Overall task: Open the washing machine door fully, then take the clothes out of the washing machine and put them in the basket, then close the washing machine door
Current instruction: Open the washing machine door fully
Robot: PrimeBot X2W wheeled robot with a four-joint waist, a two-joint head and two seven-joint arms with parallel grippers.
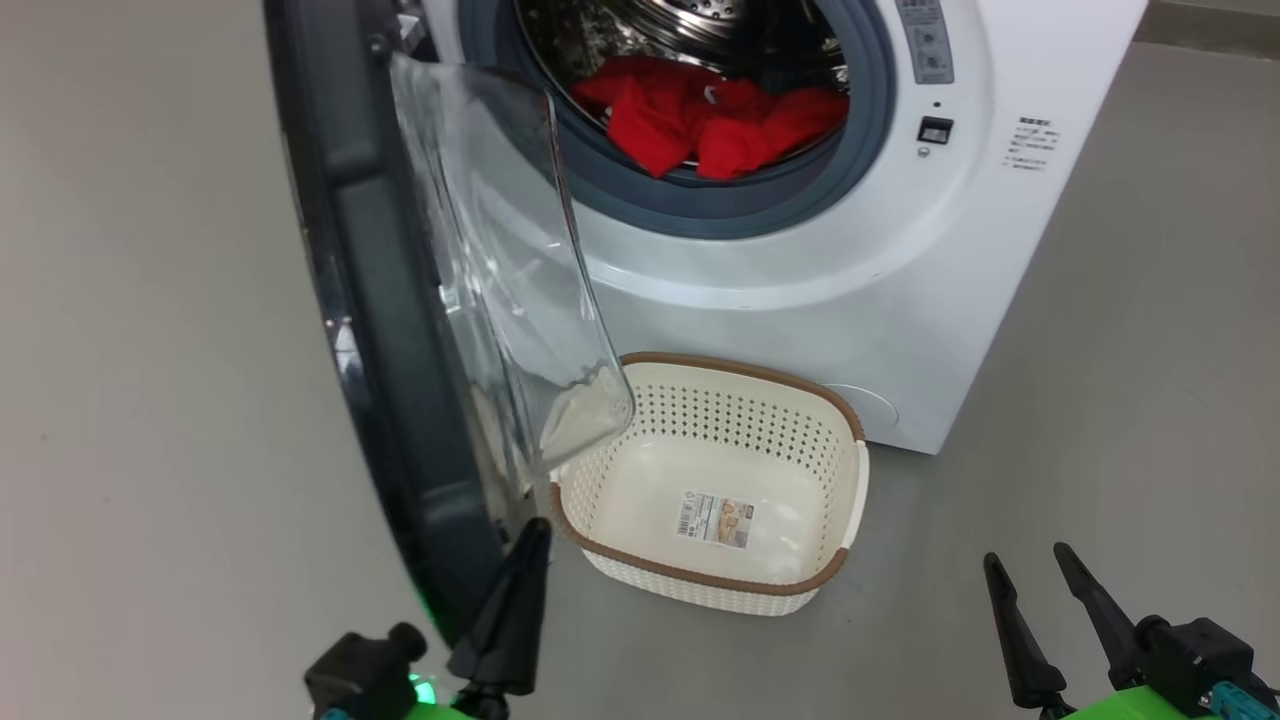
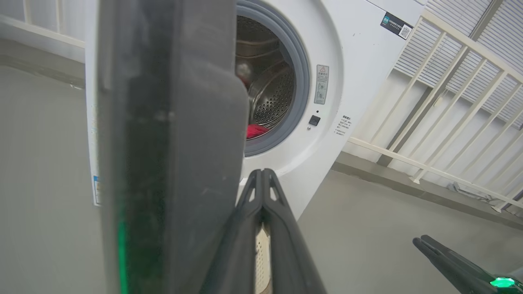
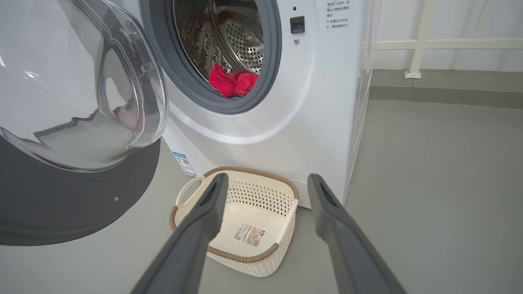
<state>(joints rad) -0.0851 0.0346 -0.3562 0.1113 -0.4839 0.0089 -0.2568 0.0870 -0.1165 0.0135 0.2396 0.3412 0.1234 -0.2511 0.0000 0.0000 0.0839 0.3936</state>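
Note:
The washing machine (image 1: 850, 290) stands ahead with its door (image 1: 380, 330) swung out edge-on toward me, the clear glass bowl (image 1: 500, 270) bulging to the right. Red clothes (image 1: 715, 115) lie in the drum, also seen as the clothes (image 3: 231, 81) and clothes (image 2: 255, 130). The cream basket (image 1: 820, 470) sits empty on the floor before the machine, basket (image 3: 282, 196). My left gripper (image 1: 530, 535) is shut, its tip right by the door's lower inner edge; in the left wrist view the left gripper (image 2: 261, 173) is beside the door rim (image 2: 163, 143). My right gripper (image 1: 1025, 560) stands open, empty, right of the basket; right gripper (image 3: 265, 181).
Grey floor (image 1: 150, 400) spreads to the left and right of the machine. A white railing (image 2: 449, 102) and a low grey kerb run behind the machine on its right side. A blue label (image 3: 184, 157) marks the machine's lower corner.

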